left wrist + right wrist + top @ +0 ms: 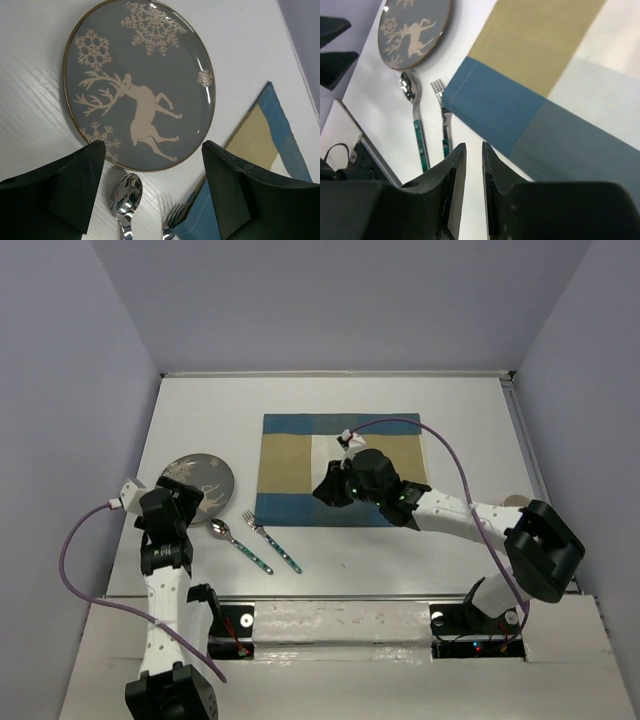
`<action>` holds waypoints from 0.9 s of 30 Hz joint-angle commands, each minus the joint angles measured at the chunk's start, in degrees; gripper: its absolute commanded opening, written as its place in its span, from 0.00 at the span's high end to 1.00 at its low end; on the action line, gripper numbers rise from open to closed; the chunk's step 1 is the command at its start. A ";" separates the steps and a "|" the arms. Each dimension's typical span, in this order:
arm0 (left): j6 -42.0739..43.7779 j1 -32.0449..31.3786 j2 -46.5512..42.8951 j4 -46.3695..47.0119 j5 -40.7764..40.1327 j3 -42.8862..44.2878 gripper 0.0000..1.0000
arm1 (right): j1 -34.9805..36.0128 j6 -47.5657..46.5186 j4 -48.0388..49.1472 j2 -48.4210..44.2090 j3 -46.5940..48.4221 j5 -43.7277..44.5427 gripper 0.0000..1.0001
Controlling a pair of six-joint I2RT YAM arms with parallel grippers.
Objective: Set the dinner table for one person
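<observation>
In the centre of the top external view, the dinner table [450,410] fills the field as a plain white rectangular surface, with both arm bases at the lower edge of the frame.

1. Placemat. A blue-and-tan checked placemat [290,455] lies flat in the upper middle of the frame.
2. Plate. A round grey plate [200,480] with a gold rim sits on the table at the left of the frame, apart from the placemat. The left wrist view shows its pattern: a pale reindeer and snowflakes [140,75].
3. Cutlery. A spoon [238,543] and a fork [272,545], both with green patterned handles, lie side by side below and right of the plate. Their heads point toward the upper left of the frame. The spoon bowl lies just beside the plate rim. The fork tines lie at the lower left corner of the placemat; whether the cloth covers part of the fork cannot be determined.

Left gripper [185,508]: positioned at the lower edge of the plate. In the left wrist view [152,150] the jaws stand wide apart and hold nothing. The spoon [125,195] appears between them at the bottom of the frame.

Right gripper [328,490]: positioned over the lower middle of the placemat. In the right wrist view [473,150] the jaws stand with a narrow gap and hold nothing. The placemat [545,100] fills the right of that frame, and the fork [442,115] and spoon [415,115] lie to the left.
</observation>
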 commanded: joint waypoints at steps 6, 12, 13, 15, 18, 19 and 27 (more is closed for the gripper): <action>-4.77 7.92 10.68 7.43 2.95 -6.16 0.13 | -5.15 -2.55 -0.84 -8.31 -5.24 -6.13 0.73; -8.02 8.55 15.94 18.33 4.88 -11.18 0.19 | -5.68 -2.02 -0.84 -10.86 -6.83 -6.84 0.73; -8.72 8.63 17.00 19.91 5.05 -11.62 0.20 | -5.68 -1.93 -0.75 -10.95 -6.92 -6.84 0.72; -10.22 8.55 19.37 24.31 5.06 -12.42 0.22 | -5.68 -1.76 -0.75 -10.86 -7.00 -6.75 0.72; -12.24 8.63 23.68 30.28 5.23 -13.30 0.29 | -5.68 -1.40 -0.31 -10.95 -7.53 -6.57 0.72; -12.68 8.63 25.43 31.69 5.32 -13.56 0.36 | -5.68 -1.40 -0.23 -10.95 -7.62 -6.57 0.73; -16.03 8.63 30.90 46.55 7.78 -18.22 0.77 | -5.68 -0.26 0.83 -10.08 -7.88 -7.01 0.73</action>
